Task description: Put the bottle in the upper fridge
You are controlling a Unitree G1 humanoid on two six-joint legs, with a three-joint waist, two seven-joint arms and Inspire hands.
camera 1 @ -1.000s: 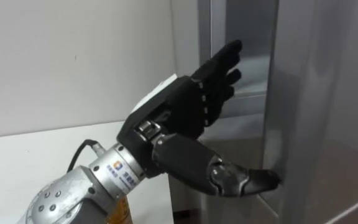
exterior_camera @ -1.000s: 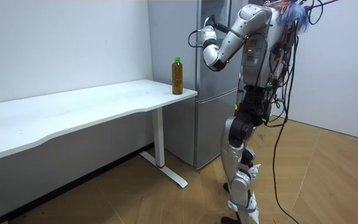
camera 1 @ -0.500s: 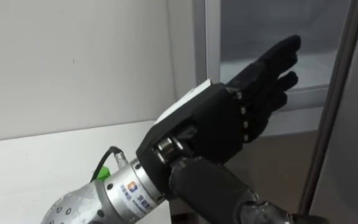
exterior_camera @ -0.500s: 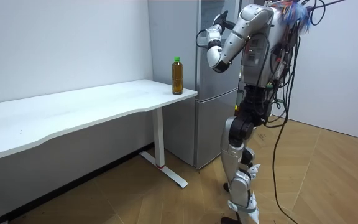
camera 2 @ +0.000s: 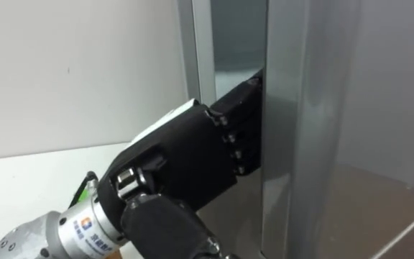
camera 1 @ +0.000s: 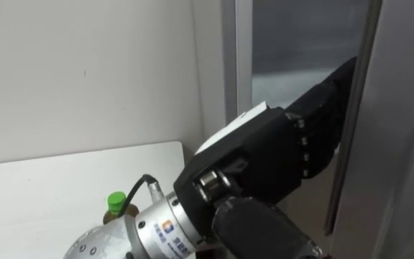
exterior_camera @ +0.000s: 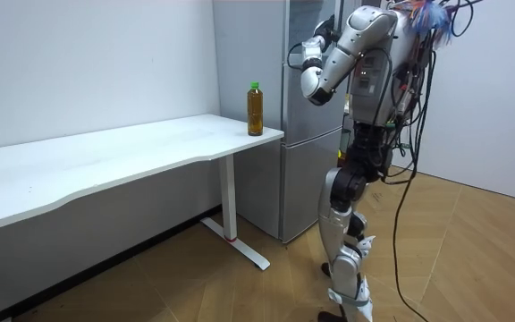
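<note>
A brown bottle (exterior_camera: 255, 109) with a green cap (camera 1: 118, 201) stands upright at the end of the white table (exterior_camera: 105, 161), beside the grey fridge (exterior_camera: 302, 161). I stand facing the fridge. My left hand (camera 1: 279, 158) is raised to the upper door (camera 1: 394, 129). Its fingers (camera 1: 322, 108) reach out straight into the dark gap, and their tips are hidden behind the door's edge. In the right eye view the left hand (camera 2: 192, 155) meets the door edge (camera 2: 293, 108). The hand holds nothing, and the bottle sits below and behind my forearm.
A white wall (camera 1: 85, 72) runs behind the table on my left. The fridge's lower door (exterior_camera: 307, 188) is closed. Wooden floor (exterior_camera: 472, 250) lies open at the room view's right.
My left hand has risen and pushed further into the gap at the upper door's edge, and the door has swung out a little. The bottle's green cap has come into sight.
</note>
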